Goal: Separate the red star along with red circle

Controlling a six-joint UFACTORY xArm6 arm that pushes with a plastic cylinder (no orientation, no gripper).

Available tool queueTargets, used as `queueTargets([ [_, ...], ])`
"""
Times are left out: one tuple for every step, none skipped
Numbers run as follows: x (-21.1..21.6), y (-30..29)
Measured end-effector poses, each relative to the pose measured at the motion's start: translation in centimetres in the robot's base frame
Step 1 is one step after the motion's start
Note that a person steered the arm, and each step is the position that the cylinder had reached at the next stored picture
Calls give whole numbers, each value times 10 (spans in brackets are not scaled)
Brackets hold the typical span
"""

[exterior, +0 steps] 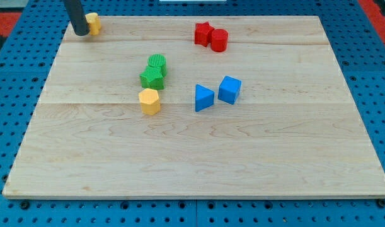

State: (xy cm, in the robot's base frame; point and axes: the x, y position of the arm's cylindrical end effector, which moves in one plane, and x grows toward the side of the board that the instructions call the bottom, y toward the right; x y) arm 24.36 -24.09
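Note:
The red star (203,33) and the red circle (219,40) sit touching each other near the view's top, right of centre on the wooden board (198,157). My tip (82,33) is at the view's top left, right beside a yellow block (93,23) and touching its left side. It is far to the left of the red pair.
A green circle (157,62) and a green star (152,77) sit together at mid-board, with a yellow hexagon (149,101) just below them. A blue triangle (203,98) and a blue cube (229,89) lie right of centre.

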Motion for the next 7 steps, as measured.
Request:
queueTargets([
  [2,1],
  [2,1],
  [2,24],
  [2,88],
  [-3,132],
  [-25,197],
  [-16,269],
])
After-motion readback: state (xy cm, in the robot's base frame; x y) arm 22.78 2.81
